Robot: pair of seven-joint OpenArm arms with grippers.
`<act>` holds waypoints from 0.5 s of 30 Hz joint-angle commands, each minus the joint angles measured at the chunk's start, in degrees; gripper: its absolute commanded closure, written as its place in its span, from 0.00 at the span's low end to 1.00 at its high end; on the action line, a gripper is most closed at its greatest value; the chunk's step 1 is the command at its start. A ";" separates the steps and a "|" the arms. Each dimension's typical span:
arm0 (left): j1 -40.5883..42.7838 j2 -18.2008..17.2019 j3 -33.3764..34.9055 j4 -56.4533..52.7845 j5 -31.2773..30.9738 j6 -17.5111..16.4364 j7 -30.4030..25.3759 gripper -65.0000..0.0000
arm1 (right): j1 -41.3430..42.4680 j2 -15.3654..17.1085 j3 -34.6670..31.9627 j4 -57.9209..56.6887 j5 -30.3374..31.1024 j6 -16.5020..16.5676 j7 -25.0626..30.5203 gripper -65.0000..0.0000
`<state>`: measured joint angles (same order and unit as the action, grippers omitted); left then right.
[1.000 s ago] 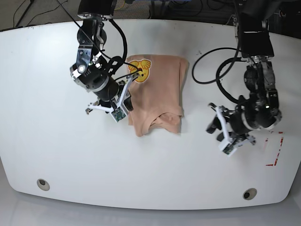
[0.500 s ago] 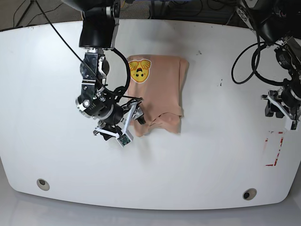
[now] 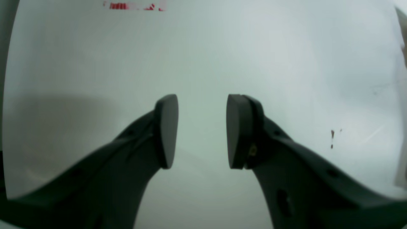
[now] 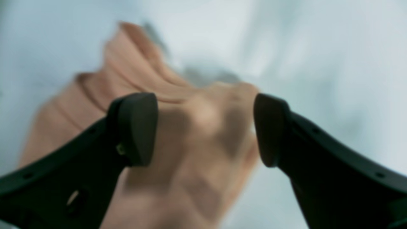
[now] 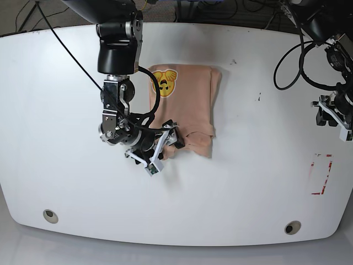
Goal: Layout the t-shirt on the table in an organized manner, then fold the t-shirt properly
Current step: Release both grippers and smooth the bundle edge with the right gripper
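We note a wide white table (image 5: 66,182), glossy, with rounded corners; two small round holes (image 5: 50,215) sit near its front edge, a few dark specks (image 5: 259,98) lie toward the far right, and a red-marked rectangle (image 5: 321,174) sits near the right edge. Beyond the far edge we see dark floor with loose cables. The t-shirt (image 5: 187,105) lies folded into a rough rectangle on the table, a little left of centre; it is soft peach cloth, a yellow bear print (image 5: 164,81) at its far left corner, the collar end bunched and creased at the near edge. The right gripper (image 4: 205,127) hangs over that near left corner, its matte black fingers (image 4: 138,125) spread wide with rumpled cloth showing between them; the wrist view is blurred, and we see neither pad pressed on the fabric. The left gripper (image 3: 202,130) is out by the table's right edge, well apart from the shirt, its rounded dark pads (image 3: 167,128) partly open over bare white surface, holding nothing.
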<state>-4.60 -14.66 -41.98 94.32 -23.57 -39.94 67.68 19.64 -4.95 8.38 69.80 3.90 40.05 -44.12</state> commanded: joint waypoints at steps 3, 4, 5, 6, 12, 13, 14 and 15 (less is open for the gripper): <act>-0.28 -1.13 -0.18 0.84 -0.91 -0.06 -1.26 0.63 | 3.17 0.16 1.77 -5.23 3.88 -0.05 1.26 0.30; -0.28 -1.04 -0.18 0.84 -0.91 -0.06 -1.26 0.63 | 3.17 0.16 2.04 -5.84 4.32 -0.05 1.44 0.31; -0.28 -1.04 -0.18 0.84 -0.91 -0.06 -1.26 0.63 | 3.17 0.16 2.48 -6.20 5.02 -0.05 1.88 0.32; -0.28 -1.04 -0.18 0.84 -0.91 -0.06 -1.26 0.63 | 3.17 0.16 2.65 -6.28 5.20 -0.05 2.14 0.33; -0.28 -1.04 0.09 0.84 -0.91 -0.06 -1.26 0.63 | 2.91 0.16 3.00 -6.20 5.81 -0.05 3.20 0.70; -0.28 -0.95 0.09 0.84 -0.91 -0.06 -1.26 0.63 | 2.91 0.16 3.00 -6.20 5.81 -0.05 3.11 0.75; -0.28 -0.95 0.17 0.84 -0.91 -0.06 -1.26 0.63 | 2.91 0.16 3.00 -5.93 5.81 -0.05 3.11 0.82; -0.28 -0.95 0.17 0.84 -0.91 -0.06 -1.26 0.63 | 2.91 0.16 3.00 -5.58 5.81 -0.05 3.11 0.86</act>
<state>-3.97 -14.63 -41.85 94.32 -23.57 -39.94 67.66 20.91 -4.67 11.31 62.65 8.51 39.88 -42.19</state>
